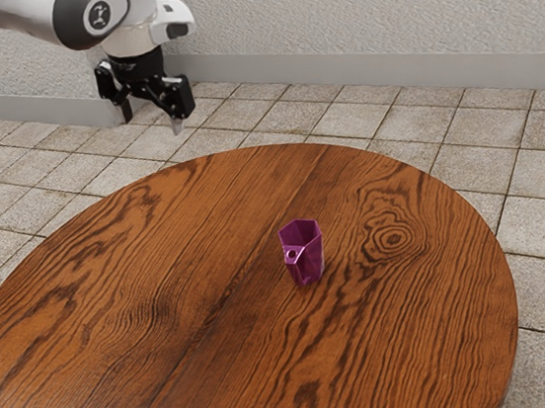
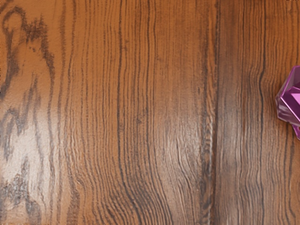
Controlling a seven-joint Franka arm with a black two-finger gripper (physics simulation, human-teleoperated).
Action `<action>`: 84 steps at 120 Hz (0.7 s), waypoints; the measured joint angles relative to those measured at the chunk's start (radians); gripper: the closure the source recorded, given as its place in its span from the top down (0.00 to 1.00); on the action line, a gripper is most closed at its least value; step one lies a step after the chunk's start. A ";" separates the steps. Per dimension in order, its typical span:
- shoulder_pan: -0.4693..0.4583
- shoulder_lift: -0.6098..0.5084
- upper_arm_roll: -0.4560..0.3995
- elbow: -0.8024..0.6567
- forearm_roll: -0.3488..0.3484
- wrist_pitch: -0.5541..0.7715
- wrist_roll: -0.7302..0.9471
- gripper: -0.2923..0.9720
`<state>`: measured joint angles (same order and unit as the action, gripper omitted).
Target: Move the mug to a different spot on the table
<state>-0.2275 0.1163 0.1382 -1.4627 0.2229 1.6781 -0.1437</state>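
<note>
While the purple mug (image 1: pixel 302 250) is standing upright right of centre on the table (image 1: pixel 119 332), the jaws are hanging wide open and empty at upper left, well apart, presumably awaiting an approach

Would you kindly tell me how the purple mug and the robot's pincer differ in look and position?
The mug is purple and faceted; the pincer is black. The mug stands upright on the table; the pincer hangs in the air, toward the exterior view's upper left. Shared: neither touches the other; the pincer is open and empty.
</note>
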 joint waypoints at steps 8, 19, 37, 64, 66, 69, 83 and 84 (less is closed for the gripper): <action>0.003 0.010 0.000 -0.002 0.001 0.005 -0.015 0.77; -0.003 0.041 -0.001 -0.018 -0.001 0.011 -0.033 0.77; -0.054 0.057 -0.003 -0.101 -0.038 0.018 -0.059 0.77; -0.066 0.103 -0.006 -0.209 -0.202 0.109 -0.094 0.77; -0.067 0.111 -0.011 -0.215 -0.211 0.122 -0.097 0.77; -0.068 0.123 -0.019 -0.220 -0.223 0.140 -0.100 0.77; -0.068 0.166 -0.073 -0.229 -0.264 0.224 -0.112 0.77; -0.068 0.168 -0.077 -0.229 -0.266 0.230 -0.113 0.77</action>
<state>-0.2952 0.2847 0.0617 -1.6915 -0.0433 1.9077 -0.2570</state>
